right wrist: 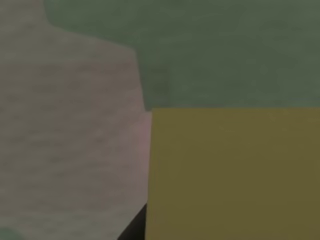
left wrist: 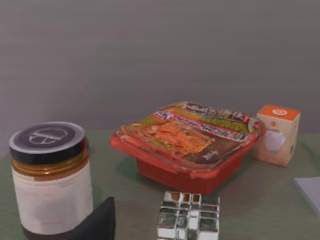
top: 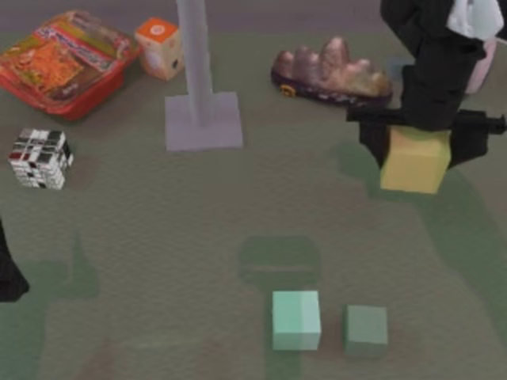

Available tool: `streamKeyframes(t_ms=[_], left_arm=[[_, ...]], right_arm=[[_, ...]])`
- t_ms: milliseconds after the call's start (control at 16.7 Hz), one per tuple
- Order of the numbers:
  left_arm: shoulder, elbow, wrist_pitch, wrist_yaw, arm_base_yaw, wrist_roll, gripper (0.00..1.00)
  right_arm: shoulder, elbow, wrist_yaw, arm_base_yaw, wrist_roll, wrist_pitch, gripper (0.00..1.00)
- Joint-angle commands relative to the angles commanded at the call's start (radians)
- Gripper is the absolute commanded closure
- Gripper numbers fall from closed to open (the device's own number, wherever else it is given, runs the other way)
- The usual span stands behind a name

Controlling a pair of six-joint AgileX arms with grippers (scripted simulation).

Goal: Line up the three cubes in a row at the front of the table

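- Top view: a red tray (top: 67, 63) of packaged food with a printed film sealed over it lies at the far left of the table (top: 158, 229); what is under the film is not clear. Just to its right stands a cream box with an orange top (top: 160, 47), closed.
- A grey post on a square base (top: 202, 111) rises near the middle back, a brown lumpy toy on wheels (top: 333, 73) lies to its right, and a chequered puzzle cube (top: 41, 158) sits at the left.
- The right gripper (top: 416, 146) hangs over the table's right side, its black body directly above the yellow cube (top: 413, 165); the jaws stand on either side of the cube and appear to grip it.
- The pale mint cube (top: 296, 320) and the small green cube (top: 366, 330) sit side by side at the front, near each other but apart.
- The left arm (top: 9, 277) is parked at the left edge.
- Left wrist view: a jar with a black lid (left wrist: 50, 180), shut, stands beside the red tray; its contents are hidden by the label. The left gripper's opening cannot be told.
- Right wrist view: the yellow cube fills the near part of the frame, with table beyond it.
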Motion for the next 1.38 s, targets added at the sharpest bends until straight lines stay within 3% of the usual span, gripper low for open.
streamKeyframes(t_ms=[480,660,840,1140,1380], left_arm=[[0.000,0.000,0.000,0.000,0.000,0.000,0.00],[0.000,0.000,0.000,0.000,0.000,0.000,0.00],[0.000,0.000,0.000,0.000,0.000,0.000,0.00],[0.000,0.000,0.000,0.000,0.000,0.000,0.00],[0.000,0.000,0.000,0.000,0.000,0.000,0.00]], right_arm=[[0.076,0.171,0.002,0.513,0.421,-0.096,1.00],[0.089,0.213,0.004,0.655,0.536,-0.118,1.00],[0.094,0.231,0.004,0.717,0.587,-0.127,1.00],[0.090,0.225,0.003,0.716,0.587,-0.122,1.00],[0.110,0.134,0.004,0.716,0.589,-0.009,1.00]])
